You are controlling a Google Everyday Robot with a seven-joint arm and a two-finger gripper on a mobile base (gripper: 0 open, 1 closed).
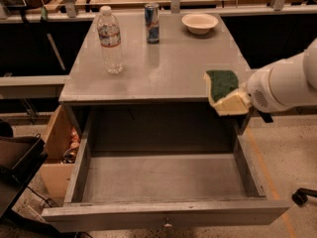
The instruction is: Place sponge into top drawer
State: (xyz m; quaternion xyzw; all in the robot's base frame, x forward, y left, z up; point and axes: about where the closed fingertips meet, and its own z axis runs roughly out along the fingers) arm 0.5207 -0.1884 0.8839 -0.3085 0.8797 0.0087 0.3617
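— Where is the top drawer (163, 213) sitting?
— It is standing open at 6 o'clock, nearest us.
— And your gripper?
— My gripper (226, 101) is hovering at 3 o'clock by the table's (168, 73) front right corner, clamping the sponge (222, 81). Bottle (110, 41), can (152, 23) and bowl (199, 23) are standing toward 12.

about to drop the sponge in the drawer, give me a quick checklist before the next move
1. top drawer open: ok
2. drawer floor bare: ok
3. sponge in the gripper at the table's right front corner: ok
4. sponge over the drawer opening: not ok, it is above the table edge
5. grip firmness: cannot tell
6. bottle, can, bowl away from the path: ok
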